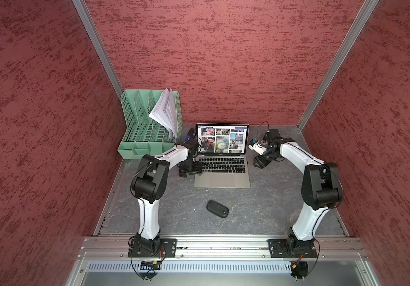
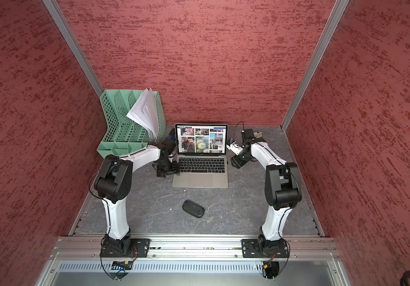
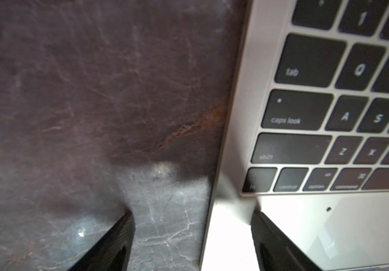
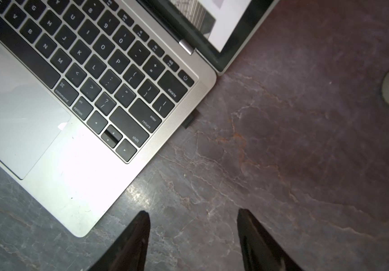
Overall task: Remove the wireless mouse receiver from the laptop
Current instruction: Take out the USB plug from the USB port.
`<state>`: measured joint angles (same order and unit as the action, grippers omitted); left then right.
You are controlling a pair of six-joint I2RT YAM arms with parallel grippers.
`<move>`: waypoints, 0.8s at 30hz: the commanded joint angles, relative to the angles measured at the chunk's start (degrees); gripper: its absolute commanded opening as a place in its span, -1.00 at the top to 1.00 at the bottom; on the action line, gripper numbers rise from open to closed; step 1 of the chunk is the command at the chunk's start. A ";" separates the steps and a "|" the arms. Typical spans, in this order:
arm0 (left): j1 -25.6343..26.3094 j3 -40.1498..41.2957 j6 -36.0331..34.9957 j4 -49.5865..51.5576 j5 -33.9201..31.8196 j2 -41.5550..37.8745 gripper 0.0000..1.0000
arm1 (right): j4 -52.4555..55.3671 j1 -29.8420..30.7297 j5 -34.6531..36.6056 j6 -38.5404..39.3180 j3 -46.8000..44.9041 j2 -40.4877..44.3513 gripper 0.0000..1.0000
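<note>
There is one laptop [image 1: 222, 178], one wireless mouse receiver [image 4: 191, 118], one black oval mouse [image 1: 217, 209], one green file rack [image 1: 137, 128] holding one sheaf of white papers [image 1: 165, 111], and two arms, each ending in one hand, all on or over one dark veined bench [image 1: 273, 205]. The laptop stands open at the middle rear of the bench, its screen lit with a photo collage, and the mouse lies nearer the front, well apart from it. In the right wrist view the receiver is a small, flat, dark rectangular stub about as wide as one key. It juts from the laptop's right side edge, level with the gap between the backslash and delete keys, just past the ribbed speaker strip, and is still plugged in. The right hand [image 4: 192, 211] hangs over bare bench beside that edge, released, its two black fingers [image 4: 132, 241] spread with nothing between them and clear of the receiver. The left hand [image 3: 192, 215] is also released and straddles the laptop's left edge, one finger over the bench and the other over the palm rest below the fn key; I cannot tell whether either one touches.
</note>
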<state>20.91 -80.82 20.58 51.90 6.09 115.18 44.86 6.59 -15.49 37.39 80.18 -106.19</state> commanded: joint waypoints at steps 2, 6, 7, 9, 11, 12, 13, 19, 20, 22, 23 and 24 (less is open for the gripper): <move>0.69 3.07 -2.28 1.31 0.29 3.15 -0.63 | -8.38 -0.02 -10.31 9.04 -0.79 2.43 -0.28; 0.71 3.29 -3.07 1.70 0.19 2.96 -0.63 | -5.44 -0.09 -12.10 16.47 2.22 -1.31 -0.28; 0.71 3.25 -3.22 1.82 0.19 3.03 -0.62 | -4.15 -0.09 -11.27 18.24 2.95 -2.47 -0.27; 0.67 3.25 -3.56 1.89 0.08 3.21 -0.62 | -3.34 -0.09 -9.21 21.07 3.46 -4.55 -0.26; 0.54 3.34 -3.65 1.97 0.20 3.47 -0.62 | -5.06 -0.09 -8.41 22.86 2.75 -5.35 -0.25; 0.52 3.39 -3.66 1.89 0.39 3.56 -0.62 | -6.22 -0.09 -7.99 23.78 2.29 -5.65 -0.25; 0.43 3.49 -3.70 1.97 0.62 3.67 -0.62 | -6.97 -0.12 -7.17 24.52 2.14 -6.09 -0.25; 0.43 3.74 -3.89 2.15 1.05 3.92 -0.62 | -1.83 -0.14 -4.69 30.78 7.24 -11.66 -0.25; 0.39 3.73 -3.92 2.24 1.09 3.92 -0.62 | -1.07 -0.11 -4.53 31.36 8.12 -12.50 -0.24; 0.36 3.73 -3.88 2.33 1.25 3.92 -0.62 | 0.32 -0.09 -3.42 32.67 9.45 -13.83 -0.24; 0.36 3.69 -3.77 2.23 1.32 3.86 -0.62 | 0.74 -0.09 -2.41 33.21 9.95 -14.56 -0.23; 0.32 3.73 -3.71 2.24 1.38 3.84 -0.62 | 0.68 -0.09 -1.50 33.72 10.24 -15.07 -0.21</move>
<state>20.95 -80.58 17.72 52.03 6.28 115.07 42.87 6.42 -19.79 67.51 88.44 -120.18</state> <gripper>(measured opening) 0.809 0.608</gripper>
